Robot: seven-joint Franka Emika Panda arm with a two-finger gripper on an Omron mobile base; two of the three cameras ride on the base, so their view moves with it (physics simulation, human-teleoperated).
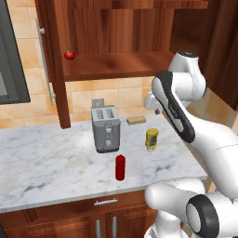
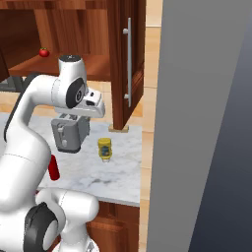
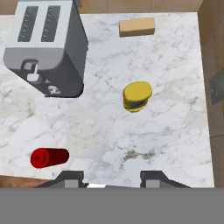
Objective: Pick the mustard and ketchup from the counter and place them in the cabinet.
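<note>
Ketchup [image 1: 120, 167] stands nearest, mustard [image 1: 151, 139] farther right, both on the counter [image 1: 46, 162]; cabinet [image 1: 116, 62] awaits them. Gripper [image 3: 111, 179] open, empty.

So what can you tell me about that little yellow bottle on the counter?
The mustard is a small, squat yellow squeeze bottle that looks like plastic, with a dark label on its front. It stands upright on the white veined marble counter, right of the grey toaster and in front of a small tan block. Nothing touches it but the countertop; the red ketchup stands apart, nearer the front edge.
</note>
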